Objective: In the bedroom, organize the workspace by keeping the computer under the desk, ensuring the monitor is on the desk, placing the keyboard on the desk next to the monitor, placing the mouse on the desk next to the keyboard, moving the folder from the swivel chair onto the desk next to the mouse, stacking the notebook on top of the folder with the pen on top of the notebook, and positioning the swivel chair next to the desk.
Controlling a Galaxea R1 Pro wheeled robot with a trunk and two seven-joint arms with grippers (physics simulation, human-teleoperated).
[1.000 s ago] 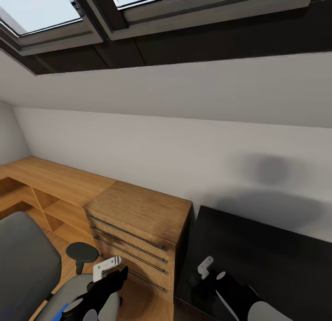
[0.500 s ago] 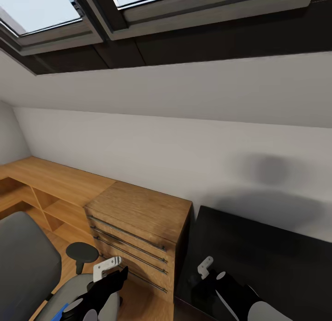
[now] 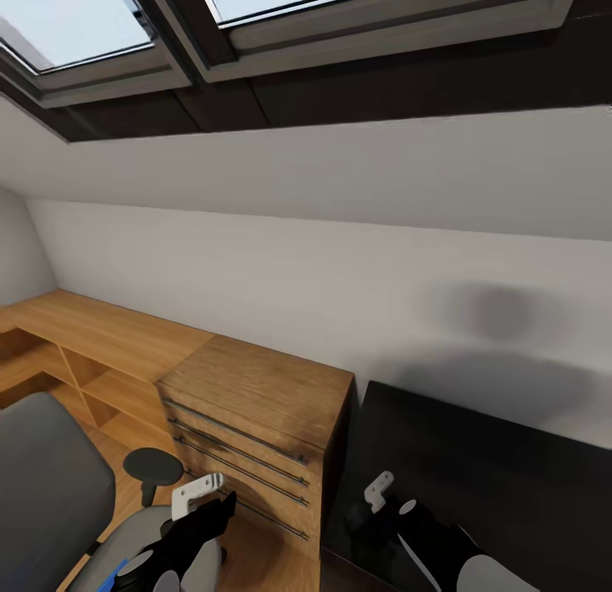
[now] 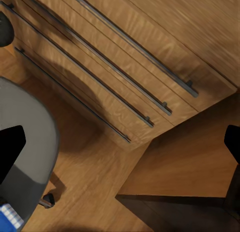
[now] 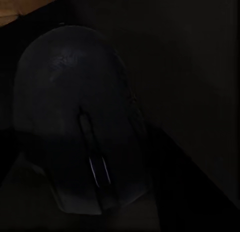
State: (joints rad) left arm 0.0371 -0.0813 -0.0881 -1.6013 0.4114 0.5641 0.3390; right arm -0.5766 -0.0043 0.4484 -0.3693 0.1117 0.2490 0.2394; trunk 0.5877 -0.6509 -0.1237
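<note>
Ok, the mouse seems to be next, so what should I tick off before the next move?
1. Mouse close in front of the right wrist camera: ok.
2. Right gripper shut on the mouse: cannot tell, too dark.
3. Desk under the right arm: ok.
4. Left gripper fingers apart, holding nothing: ok.
5. Folder moved onto the desk: not ok, a blue corner lies on the swivel chair.

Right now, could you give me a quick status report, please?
Mouse close under right wrist camera, over black desk. Left gripper open above swivel chair. Wooden drawer unit between chair and desk.
</note>
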